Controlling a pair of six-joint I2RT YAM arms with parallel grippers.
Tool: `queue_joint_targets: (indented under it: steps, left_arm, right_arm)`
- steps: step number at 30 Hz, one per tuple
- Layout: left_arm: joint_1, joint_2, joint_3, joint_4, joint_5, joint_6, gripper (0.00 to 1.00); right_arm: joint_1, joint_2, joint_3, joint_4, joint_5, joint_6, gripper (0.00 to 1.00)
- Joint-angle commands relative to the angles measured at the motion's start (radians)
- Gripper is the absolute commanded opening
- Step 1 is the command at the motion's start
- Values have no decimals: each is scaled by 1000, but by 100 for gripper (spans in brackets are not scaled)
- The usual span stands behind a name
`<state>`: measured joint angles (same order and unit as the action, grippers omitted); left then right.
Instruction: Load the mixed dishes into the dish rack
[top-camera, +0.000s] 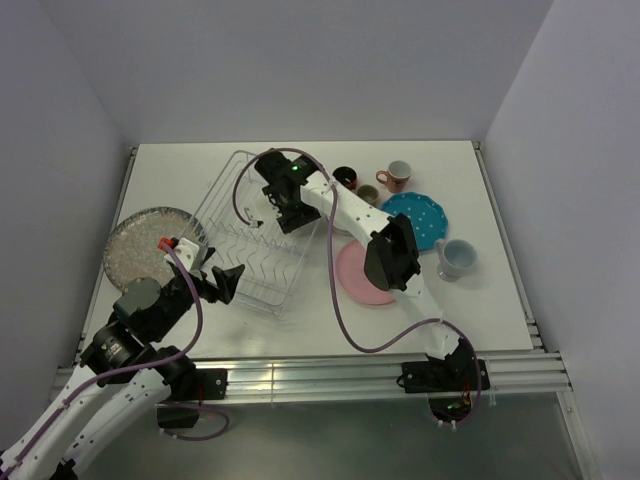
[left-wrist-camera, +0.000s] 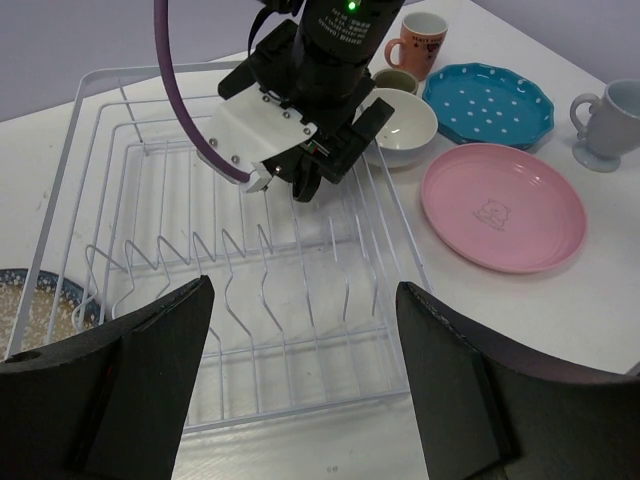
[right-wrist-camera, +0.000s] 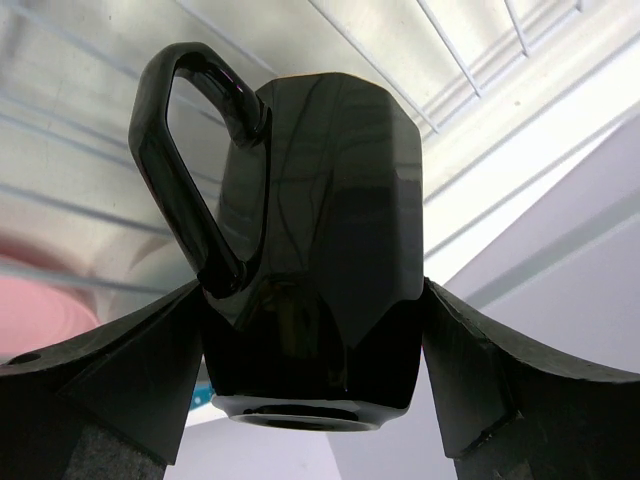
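My right gripper (right-wrist-camera: 315, 340) is shut on a black mug (right-wrist-camera: 320, 230), held over the far middle of the wire dish rack (top-camera: 215, 190); the gripper also shows in the top view (top-camera: 290, 220) and the left wrist view (left-wrist-camera: 310, 180). My left gripper (left-wrist-camera: 305, 330) is open and empty, above the rack's near edge (left-wrist-camera: 300, 410). A white bowl (left-wrist-camera: 405, 120), pink plate (left-wrist-camera: 503, 205), teal dotted plate (left-wrist-camera: 488, 102) and pale blue mug (left-wrist-camera: 605, 125) lie right of the rack. The grey speckled plate (top-camera: 140, 245) lies to its left.
A pink mug (top-camera: 397, 176), a dark-red mug (top-camera: 345, 177) and a grey-beige mug (top-camera: 368, 194) stand at the back, right of the rack. The right arm (top-camera: 390, 250) stretches over the pink plate. White walls close in the table on three sides.
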<state>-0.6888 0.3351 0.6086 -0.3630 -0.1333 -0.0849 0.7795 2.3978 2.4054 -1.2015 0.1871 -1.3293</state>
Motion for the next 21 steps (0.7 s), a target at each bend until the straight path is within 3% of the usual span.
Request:
queue_joint_targets:
  steps: [1, 13, 21]
  left_arm:
    - [-2, -11, -3, 38, 14, 27, 81]
    - [-2, -13, -4, 36, 12, 27, 81]
    - [-2, -15, -4, 36, 12, 27, 81]
  right_arm:
    - [10, 17, 21, 63, 25, -21, 72]
    - [13, 9, -14, 163, 15, -19, 87]
    - [20, 12, -15, 180, 15, -22, 91]
